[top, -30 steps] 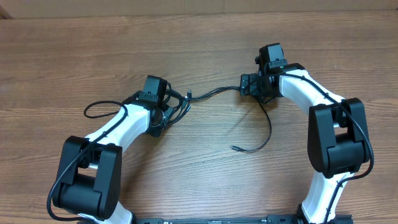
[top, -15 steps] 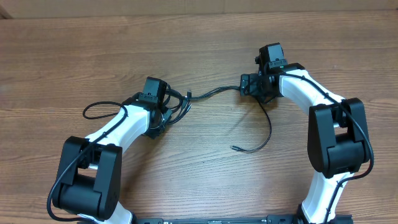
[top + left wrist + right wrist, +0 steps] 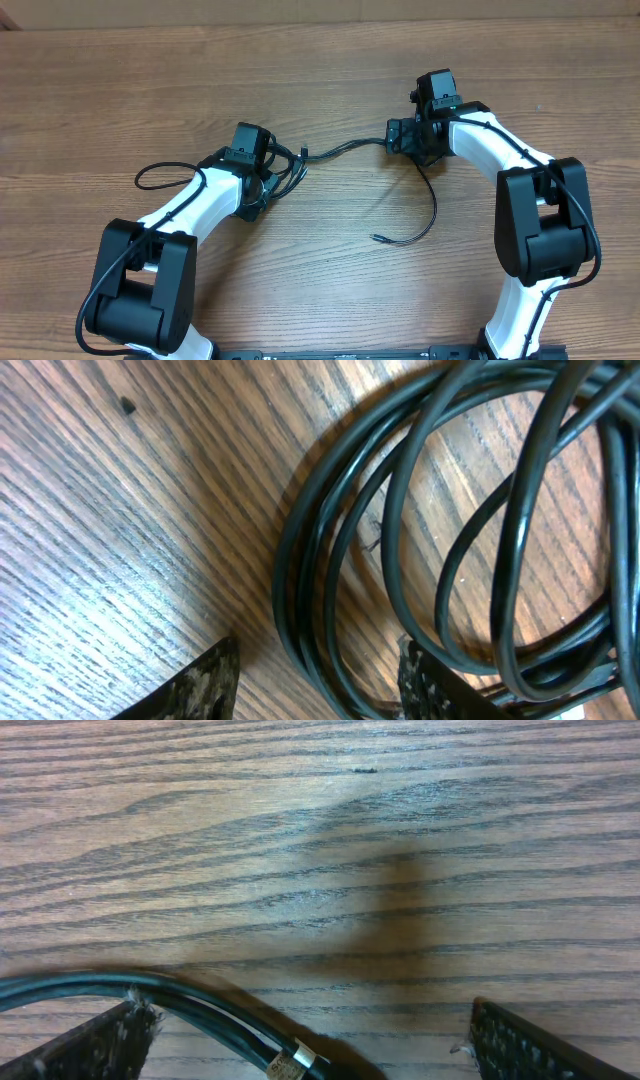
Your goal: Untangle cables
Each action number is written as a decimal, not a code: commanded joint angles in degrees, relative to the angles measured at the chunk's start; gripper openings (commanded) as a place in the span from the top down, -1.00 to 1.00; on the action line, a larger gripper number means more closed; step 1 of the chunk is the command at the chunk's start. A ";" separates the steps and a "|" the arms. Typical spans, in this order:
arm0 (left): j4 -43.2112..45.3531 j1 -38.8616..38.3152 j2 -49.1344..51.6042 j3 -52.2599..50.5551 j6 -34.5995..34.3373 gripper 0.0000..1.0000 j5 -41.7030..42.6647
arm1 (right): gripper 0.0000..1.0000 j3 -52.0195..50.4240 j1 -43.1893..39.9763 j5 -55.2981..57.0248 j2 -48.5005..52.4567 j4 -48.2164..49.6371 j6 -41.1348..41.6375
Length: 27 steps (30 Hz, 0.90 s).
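left hand (image 3: pixel 318 682) straddles the coiled cables (image 3: pixel 300 580), right hand (image 3: pixel 315 1045) wide over one.

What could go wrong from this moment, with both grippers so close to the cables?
1. Several strands of the cables lie between the fingers of the open left gripper; closing now might catch more than one and tangle them further.
2. The right gripper stands wide open, and the silver-banded cord runs close to one finger; closing might miss it or pinch the band.
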 commanded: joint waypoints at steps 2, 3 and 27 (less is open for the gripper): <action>-2.16 -0.31 6.32 -4.11 -1.40 -0.05 0.74 | -1.00 -1.64 0.33 -3.98 2.89 -0.44 1.03; -2.29 -0.31 6.86 -4.11 -1.38 -0.08 0.87 | -1.00 -1.64 0.33 -3.98 2.89 -0.44 1.03; -17.84 6.40 11.19 1.55 8.52 -0.16 -0.94 | -1.00 -1.64 0.33 -7.21 2.89 -0.42 1.01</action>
